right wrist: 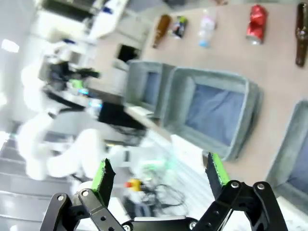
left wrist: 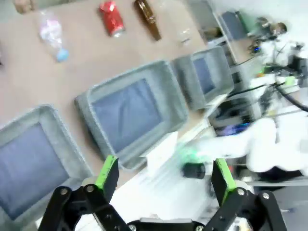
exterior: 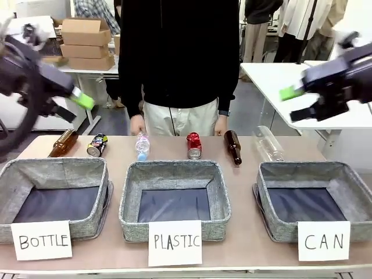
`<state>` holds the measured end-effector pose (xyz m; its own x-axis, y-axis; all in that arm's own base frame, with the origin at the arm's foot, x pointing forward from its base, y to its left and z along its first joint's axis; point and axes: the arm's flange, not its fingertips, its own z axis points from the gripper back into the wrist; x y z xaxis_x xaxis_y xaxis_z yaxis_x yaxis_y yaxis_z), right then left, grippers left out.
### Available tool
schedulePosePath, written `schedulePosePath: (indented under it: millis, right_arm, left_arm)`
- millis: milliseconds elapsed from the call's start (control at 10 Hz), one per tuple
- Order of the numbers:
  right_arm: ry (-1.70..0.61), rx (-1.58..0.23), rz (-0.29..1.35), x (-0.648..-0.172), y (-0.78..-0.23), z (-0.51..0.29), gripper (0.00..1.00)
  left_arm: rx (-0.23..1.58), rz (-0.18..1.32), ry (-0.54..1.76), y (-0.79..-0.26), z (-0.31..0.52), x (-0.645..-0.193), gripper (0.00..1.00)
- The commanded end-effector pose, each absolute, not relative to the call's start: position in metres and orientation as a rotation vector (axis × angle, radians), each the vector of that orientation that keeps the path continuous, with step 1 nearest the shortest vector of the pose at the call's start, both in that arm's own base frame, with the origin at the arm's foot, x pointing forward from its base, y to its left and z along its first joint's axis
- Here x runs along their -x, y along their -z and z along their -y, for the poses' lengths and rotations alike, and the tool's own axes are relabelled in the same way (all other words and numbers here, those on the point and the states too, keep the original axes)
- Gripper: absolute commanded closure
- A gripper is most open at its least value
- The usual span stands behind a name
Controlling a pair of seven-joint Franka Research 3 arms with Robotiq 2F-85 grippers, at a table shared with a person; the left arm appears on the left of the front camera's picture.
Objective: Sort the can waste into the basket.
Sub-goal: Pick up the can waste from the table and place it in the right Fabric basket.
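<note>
At the left, our left gripper [exterior: 75, 107] hangs above the left edge of the table [exterior: 238, 192], its jaws wide apart and nothing between them. The black can [exterior: 97, 145] lies on its side near the far left corner, and the red can [exterior: 193, 145] lies at the middle of the far edge. We judge both to be light, thin and smooth, so they may roll or crush. We would close gently across the round body. The CAN basket [exterior: 264, 197] stands empty at the near right corner. Above it, our right gripper [exterior: 295, 103] is also spread wide and holds nothing.
</note>
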<state>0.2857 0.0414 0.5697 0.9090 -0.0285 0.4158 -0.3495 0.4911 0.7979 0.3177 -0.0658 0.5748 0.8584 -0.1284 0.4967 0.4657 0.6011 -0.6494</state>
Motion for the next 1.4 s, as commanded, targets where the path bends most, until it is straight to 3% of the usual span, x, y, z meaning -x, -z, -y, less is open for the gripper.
schedulePosePath:
  millis: [0, 200, 300, 400, 1300]
  right_arm:
    - [0.445, -1.466, 0.238, -0.269, -0.525, 0.009, 0.0]
    - [0.603, -1.393, 0.271, -0.267, -0.509, 0.038, 0.0]
    - [0.6, -1.212, 0.347, -0.273, -0.505, 0.028, 0.0]
    - [0.224, -1.327, 0.278, -0.291, -0.54, 0.057, 0.0]
    - [0.24, -1.31, 0.267, -0.29, -0.543, 0.05, 0.0]
  left_arm:
    - [1.207, 0.494, 0.061, -0.556, 0.011, -0.331, 0.0]
    - [1.25, 0.581, -0.068, -0.544, -0.023, -0.336, 0.0]
    - [1.148, 0.596, -0.163, -0.542, -0.024, -0.336, 0.0]
    - [1.226, 0.496, -0.007, -0.556, -0.032, -0.332, 0.0]
    - [1.226, 0.496, -0.007, -0.556, -0.032, -0.332, 0.0]
